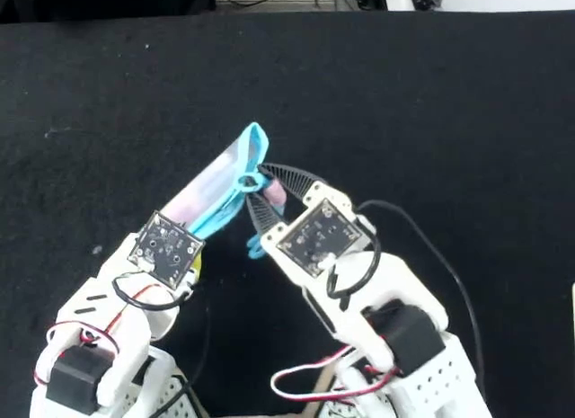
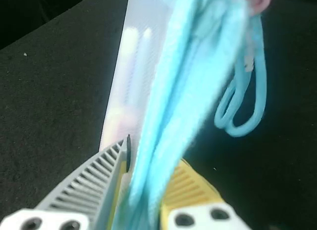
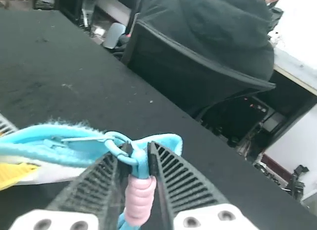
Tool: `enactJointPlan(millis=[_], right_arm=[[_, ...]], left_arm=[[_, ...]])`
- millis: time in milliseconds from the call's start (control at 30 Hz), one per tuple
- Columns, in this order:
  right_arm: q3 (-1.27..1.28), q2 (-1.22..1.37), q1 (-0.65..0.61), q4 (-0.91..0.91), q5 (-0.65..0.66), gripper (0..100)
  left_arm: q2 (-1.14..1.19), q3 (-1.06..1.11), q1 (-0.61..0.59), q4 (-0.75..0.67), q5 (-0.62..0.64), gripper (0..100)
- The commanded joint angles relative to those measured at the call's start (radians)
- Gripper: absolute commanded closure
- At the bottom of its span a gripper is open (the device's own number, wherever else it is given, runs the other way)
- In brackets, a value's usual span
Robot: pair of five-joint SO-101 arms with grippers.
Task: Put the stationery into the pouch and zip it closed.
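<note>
Pouch (image 1: pixel 220 180) hangs slung between the two arms over the middle of the black counter (image 1: pixel 431 103), running from near-left to far-right and apparently lifted off the cloth. Left jaws are clenched on its near end, one grey finger and one yellow on either side of the blue zip edge. Pale stick-like shapes, likely the stationery (image 2: pixel 132 57), show through the clear side panel. Right jaws are clamped on the zip pull (image 3: pixel 132 158), close to the pouch's far end. A pink bead (image 3: pixel 138 198) sits just below the pinch, and a blue cord loop (image 2: pixel 242 111) dangles from the pull. Whether the teeth are meshed along the edge I cannot tell.

Risks, as I judge them: the pull is small and rounded, so a tug off the zip's line could let it slide out of the right jaws. If the left grip is on fabric alone, a hard pull could drag the pouch through it, or bunch the cloth and jam the slider. The dangling loop could catch in the teeth. Should the mouth be open, tilting the pouch further could spill the contents onto the counter.
</note>
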Motion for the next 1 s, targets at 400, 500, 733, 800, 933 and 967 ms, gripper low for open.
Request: enactJointPlan(millis=[400,500,733,800,933,967], right_arm=[[-0.093,0.306,0.175,-0.06,-0.014,98.8],[-0.091,0.355,0.175,-0.057,-0.014,98.8],[-0.018,0.473,0.176,-0.12,-0.009,98.8],[0.004,0.524,0.176,-0.17,-0.009,98.8],[-0.001,0.639,0.178,-0.212,-0.006,98.8],[-0.007,0.664,0.178,-0.213,-0.006,98.8]], left_arm=[[-0.002,0.007,-0.007,0.006,0.017,97],[-0.002,0.007,-0.007,0.006,0.017,97],[-0.002,0.007,-0.007,0.003,0.017,97],[-0.002,0.007,-0.007,0.003,0.017,97],[-0.002,0.007,-0.01,0.003,0.017,97],[-0.002,0.007,-0.01,0.003,0.017,97]])
